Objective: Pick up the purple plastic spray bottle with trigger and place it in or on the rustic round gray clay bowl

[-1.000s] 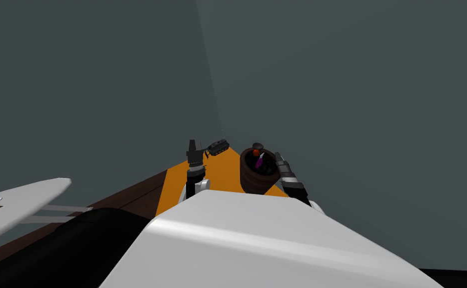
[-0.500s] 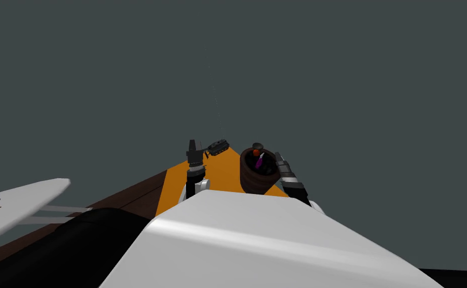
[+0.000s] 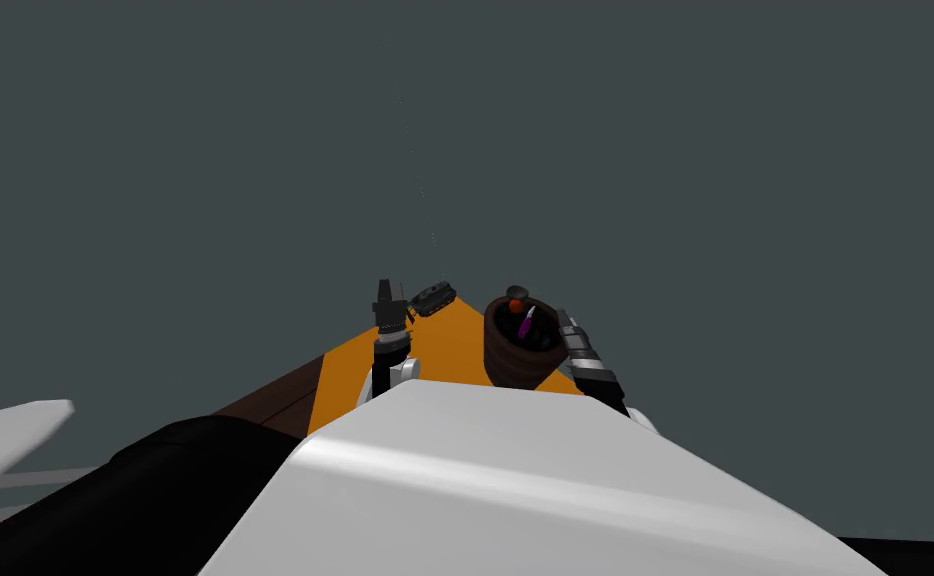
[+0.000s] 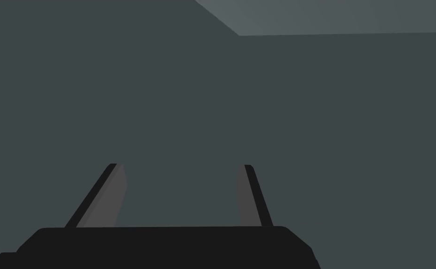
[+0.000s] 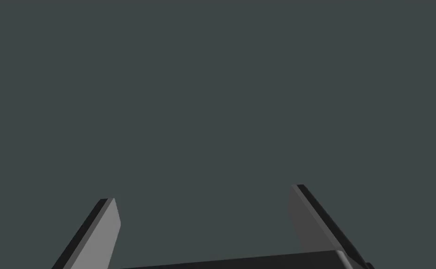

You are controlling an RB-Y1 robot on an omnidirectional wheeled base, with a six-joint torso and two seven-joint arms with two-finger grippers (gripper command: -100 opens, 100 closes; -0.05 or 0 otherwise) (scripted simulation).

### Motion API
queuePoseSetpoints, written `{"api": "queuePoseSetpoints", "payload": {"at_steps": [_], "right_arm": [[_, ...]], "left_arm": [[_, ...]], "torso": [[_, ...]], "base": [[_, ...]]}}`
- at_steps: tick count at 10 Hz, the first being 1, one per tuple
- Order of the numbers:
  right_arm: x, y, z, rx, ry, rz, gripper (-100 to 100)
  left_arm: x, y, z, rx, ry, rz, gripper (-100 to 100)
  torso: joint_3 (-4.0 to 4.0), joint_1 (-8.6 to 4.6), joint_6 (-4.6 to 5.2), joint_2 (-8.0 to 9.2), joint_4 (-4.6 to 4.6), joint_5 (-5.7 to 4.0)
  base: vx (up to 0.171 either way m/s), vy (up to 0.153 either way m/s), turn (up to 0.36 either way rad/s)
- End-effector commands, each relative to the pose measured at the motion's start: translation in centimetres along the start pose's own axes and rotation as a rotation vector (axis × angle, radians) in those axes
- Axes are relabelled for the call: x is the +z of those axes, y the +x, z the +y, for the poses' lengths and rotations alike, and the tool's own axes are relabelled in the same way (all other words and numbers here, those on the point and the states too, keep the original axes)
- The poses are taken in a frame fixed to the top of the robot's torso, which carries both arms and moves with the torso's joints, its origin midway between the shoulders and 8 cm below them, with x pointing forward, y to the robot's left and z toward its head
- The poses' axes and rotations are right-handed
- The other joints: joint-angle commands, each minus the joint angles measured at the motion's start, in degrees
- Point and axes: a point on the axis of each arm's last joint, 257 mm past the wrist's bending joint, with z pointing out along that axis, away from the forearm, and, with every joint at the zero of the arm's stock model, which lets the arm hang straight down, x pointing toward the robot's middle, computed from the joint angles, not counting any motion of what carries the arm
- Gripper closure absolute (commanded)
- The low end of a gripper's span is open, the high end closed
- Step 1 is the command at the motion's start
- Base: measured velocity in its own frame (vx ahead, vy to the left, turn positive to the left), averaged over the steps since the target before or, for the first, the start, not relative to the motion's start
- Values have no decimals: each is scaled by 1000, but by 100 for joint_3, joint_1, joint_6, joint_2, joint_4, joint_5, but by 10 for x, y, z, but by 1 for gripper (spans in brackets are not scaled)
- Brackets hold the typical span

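A small purple spray bottle [image 3: 526, 322] lies tilted inside a round dark brown bowl [image 3: 511, 362] that stands on an orange surface [image 3: 445, 345]. A red-orange cap-like spot [image 3: 515, 303] shows at the bowl's far rim. My right gripper [image 3: 561, 316] hovers just right of the bowl's rim; in the right wrist view it [image 5: 203, 191] is open with nothing between its fingers and faces a grey wall. My left gripper [image 3: 386, 288] stands upright to the left of the bowl, and in the left wrist view it [image 4: 179, 166] is open and empty.
A small dark ribbed object [image 3: 432, 296] lies on the orange surface's far end, between the left gripper and the bowl. Grey walls stand close behind. A dark brown strip [image 3: 275, 395], a black rounded mass [image 3: 155, 480] and a white slab [image 3: 5, 450] are at the left.
My view has swung slightly: the white slab slid towards the left edge and the bowl sits a little further right. The bottle stays in the bowl and both grippers stay open.
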Motion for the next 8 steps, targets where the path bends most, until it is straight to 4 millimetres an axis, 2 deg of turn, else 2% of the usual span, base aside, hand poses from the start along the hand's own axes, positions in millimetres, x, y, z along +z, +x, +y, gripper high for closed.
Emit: {"api": "queuePoseSetpoints", "payload": {"at_steps": [1, 8], "right_arm": [[-3, -4, -16, -29, 23, -3, -100], [-23, -21, -95, -203, 163, 3, -100]], "left_arm": [[0, 0, 0, 0, 0, 0, 0], [0, 0, 0, 0, 0, 0, 0]], "torso": [[0, 0, 0, 0, 0, 0], [-16, 17, -2, -28, -6, 4]], "base": [[75, 180, -102], [91, 201, -109]]}}
